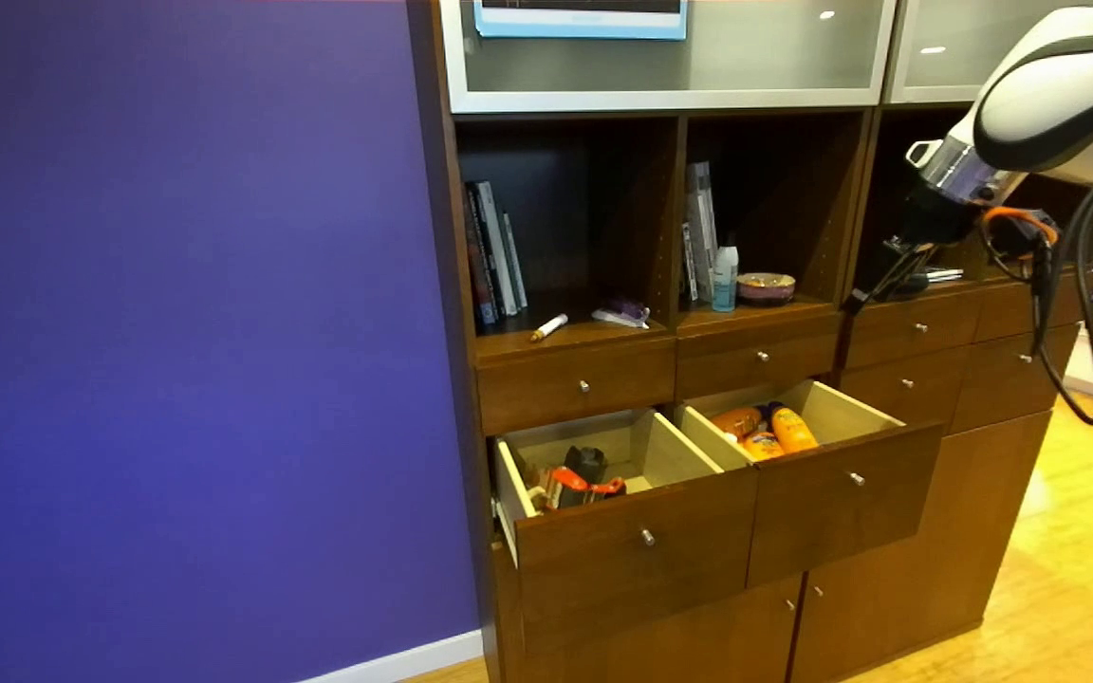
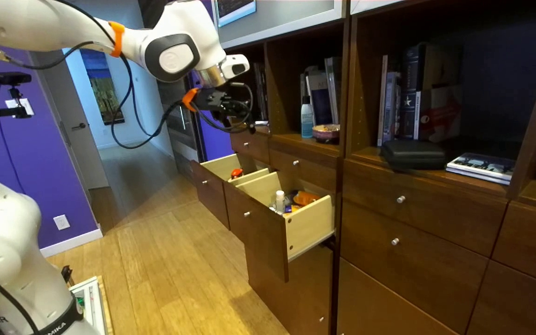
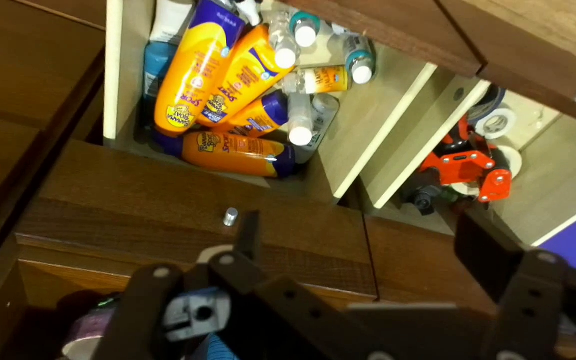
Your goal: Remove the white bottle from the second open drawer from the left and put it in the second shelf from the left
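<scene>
The white bottle [image 1: 725,278], pale blue below with a dark cap in an exterior view [image 2: 306,116], stands upright on the second shelf [image 1: 793,180], beside a bowl. The second open drawer [image 1: 845,503] holds orange-yellow bottles; small white-capped bottles [image 2: 280,201] and a white-and-blue bottle [image 3: 160,55] also show inside it. My gripper [image 3: 368,245] is open with nothing between its fingers; the drawer fronts show behind them. In the exterior views it [image 1: 879,285] hangs in front of the cabinet, above drawer height and apart from the bottle. A blue patch at the wrist view's bottom is mostly hidden.
The left open drawer [image 1: 637,560] holds a red tape dispenser [image 3: 463,167] and black items. The bowl [image 1: 766,288] and upright books [image 1: 701,218] share the second shelf. A marker [image 1: 549,327] lies on the left shelf. A black case [image 2: 412,154] sits farther right.
</scene>
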You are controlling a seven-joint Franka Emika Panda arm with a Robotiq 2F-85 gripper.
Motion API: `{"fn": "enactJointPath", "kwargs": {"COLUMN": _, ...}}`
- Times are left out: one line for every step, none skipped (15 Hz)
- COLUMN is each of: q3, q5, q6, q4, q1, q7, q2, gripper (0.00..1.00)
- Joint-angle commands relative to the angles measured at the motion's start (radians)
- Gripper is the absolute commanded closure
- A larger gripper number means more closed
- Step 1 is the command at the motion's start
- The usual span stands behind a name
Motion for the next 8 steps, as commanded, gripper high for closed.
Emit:
{"fn": "enactJointPath", "kwargs": {"q3": -0.039, "q5": -0.046, "q6": 0.01, "q4": -0.152, "q1": 0.066, "q7": -0.026, "q2": -0.152, "gripper": 0.0}}
{"fn": "enactJointPath", "kwargs": {"q3": -0.047, "q5": -0.044, "q6": 0.0, "q4": -0.068, "q1": 0.07, "q7": 0.012, "q2": -0.069, "gripper": 0.0}}
{"fn": "enactJointPath", "kwargs": {"q3": -0.052, "q5": -0.043, "q6": 0.0, "q4": -0.087, "q1": 0.081, "q7": 0.012, "q2": -0.088, "gripper": 0.0}}
{"fn": "enactJointPath", "kwargs": {"q3": -0.056, "q5": -0.042, "q6": 0.0, "q4": -0.087, "q1": 0.087, "q7": 0.012, "q2": -0.091, "gripper": 0.0}}
{"fn": "enactJointPath", "kwargs": {"q3": -0.06, "q5": -0.041, "q6": 0.0, "q4": -0.085, "q1": 0.089, "q7": 0.011, "q2": -0.088, "gripper": 0.0}}
{"fn": "enactJointPath", "kwargs": {"q3": -0.063, "q5": -0.04, "q6": 0.0, "q4": -0.083, "q1": 0.088, "q7": 0.01, "q2": -0.082, "gripper": 0.0}}
{"fn": "enactJointPath", "kwargs": {"q3": -0.063, "q5": -0.04, "q6": 0.0, "q4": -0.081, "q1": 0.088, "q7": 0.01, "q2": -0.077, "gripper": 0.0}}
{"fn": "enactJointPath", "kwargs": {"q3": -0.063, "q5": -0.04, "q6": 0.0, "q4": -0.079, "q1": 0.088, "q7": 0.01, "q2": -0.074, "gripper": 0.0}}
